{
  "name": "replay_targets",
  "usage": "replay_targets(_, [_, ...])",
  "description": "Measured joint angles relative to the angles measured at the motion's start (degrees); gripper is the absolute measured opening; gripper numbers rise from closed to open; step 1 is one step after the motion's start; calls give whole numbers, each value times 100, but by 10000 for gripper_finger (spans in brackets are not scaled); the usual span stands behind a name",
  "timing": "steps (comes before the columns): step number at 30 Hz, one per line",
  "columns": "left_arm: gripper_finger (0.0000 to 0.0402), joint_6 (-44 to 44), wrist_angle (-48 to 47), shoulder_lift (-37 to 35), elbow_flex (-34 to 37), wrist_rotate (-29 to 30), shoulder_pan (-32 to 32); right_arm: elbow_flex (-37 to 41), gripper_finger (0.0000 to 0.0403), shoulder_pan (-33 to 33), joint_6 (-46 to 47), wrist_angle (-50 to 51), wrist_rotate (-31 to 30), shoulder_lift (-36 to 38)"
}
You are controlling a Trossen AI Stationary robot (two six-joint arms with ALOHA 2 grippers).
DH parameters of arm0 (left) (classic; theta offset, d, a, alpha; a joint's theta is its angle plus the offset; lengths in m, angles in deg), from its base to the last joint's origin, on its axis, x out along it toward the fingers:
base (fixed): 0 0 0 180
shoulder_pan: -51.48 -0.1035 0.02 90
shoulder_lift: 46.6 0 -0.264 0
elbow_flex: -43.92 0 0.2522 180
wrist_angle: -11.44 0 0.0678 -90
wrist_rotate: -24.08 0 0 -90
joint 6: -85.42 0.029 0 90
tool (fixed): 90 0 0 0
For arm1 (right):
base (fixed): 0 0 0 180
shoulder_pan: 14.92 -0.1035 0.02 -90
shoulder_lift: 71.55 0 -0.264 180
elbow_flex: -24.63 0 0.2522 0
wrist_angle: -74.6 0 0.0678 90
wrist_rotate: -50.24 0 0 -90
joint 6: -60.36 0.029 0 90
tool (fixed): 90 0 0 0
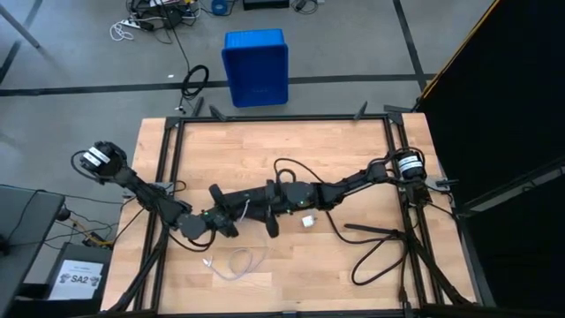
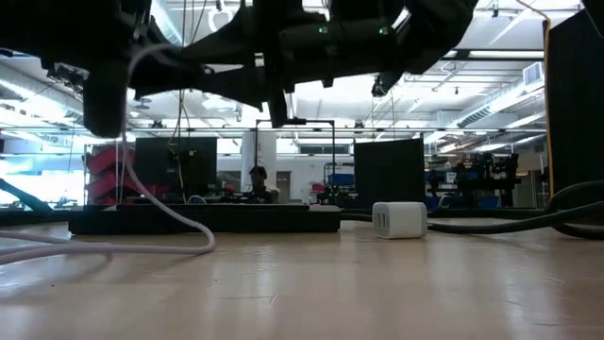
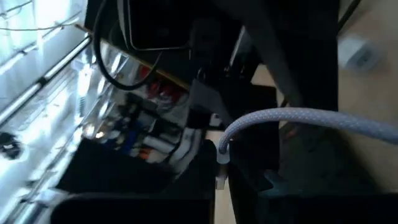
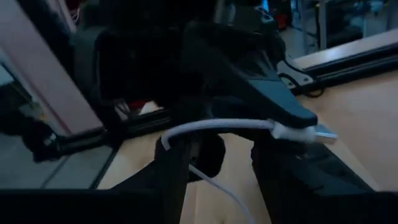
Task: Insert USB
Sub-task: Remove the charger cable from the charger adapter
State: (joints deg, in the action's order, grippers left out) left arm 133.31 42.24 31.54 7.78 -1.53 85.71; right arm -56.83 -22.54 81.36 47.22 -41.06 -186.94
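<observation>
The USB is a thin whitish-grey cable. Its loose loop (image 1: 234, 263) lies on the wooden table near the front edge, and one end rises to my left gripper (image 1: 237, 212), which is shut on the plug (image 3: 221, 155). My right gripper (image 4: 221, 168) faces it from the table's right side, level and open. Its fingers stand on either side of the cable's arc (image 4: 211, 126) just behind the plug. I cannot tell whether the cable brushes one of those fingers. My left gripper pinches the USB's white plug housing (image 4: 289, 132) between its two fingers, which lie about level above the table. The metal tip (image 4: 323, 132) sticks out past the fingers. The plug is lifted clear. The cable (image 2: 142, 151) curves away behind it and hangs slack down to the table.
A small white cube adapter (image 1: 308, 221) sits on the table just right of the grippers. A thick black cord (image 1: 380, 252) loops at the front right. Black frame rails (image 1: 168, 177) border the tabletop. A blue bin (image 1: 256, 66) stands on the floor beyond the far edge.
</observation>
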Motion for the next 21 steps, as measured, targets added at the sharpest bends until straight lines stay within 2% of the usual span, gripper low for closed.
replay_targets(5, [1,562,380,377,-80,712,-2,2,156,188,429,-8,55,0])
replay_targets(11, [1,1709,372,855,-501,1376,-82,2,155,244,503,-43,254,0])
replay_targets(14, [2,1811,363,965,-643,1421,-90,2,157,244,510,-48,344,0])
replay_targets(21, [3,1764,347,965,-648,1403,-71,2,155,241,505,11,981,4])
